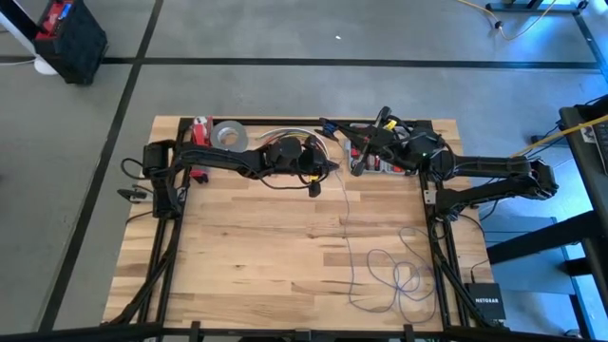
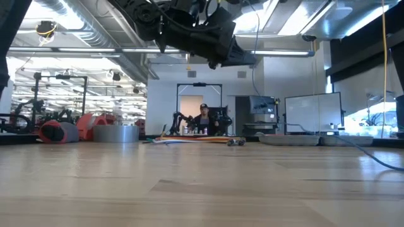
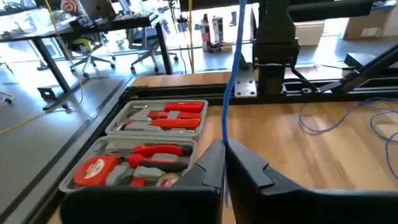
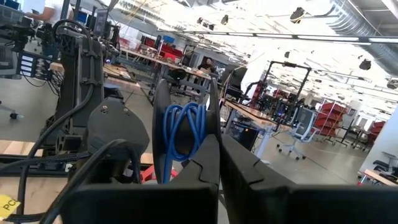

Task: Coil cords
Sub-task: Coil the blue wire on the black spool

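1. Left gripper [image 3: 225, 163] is clamped right down on the cord [image 3: 231, 81]. The 2 fingers are pressed together with the thin blue wire pinched between them, running straight up out of the tips.
2. It sits raised above the back of the table [image 1: 256, 247], next to the open tool case [image 3: 146, 146] with red-handled tools.
3. Right gripper [image 4: 214, 149] is fully closed too, gripping a black spool with the same blue cord wound on it, loops between the spool's two flanges.
4. The rest of the cord trails down the table to a loose tangle of loops [image 1: 404, 275] near the front right corner.
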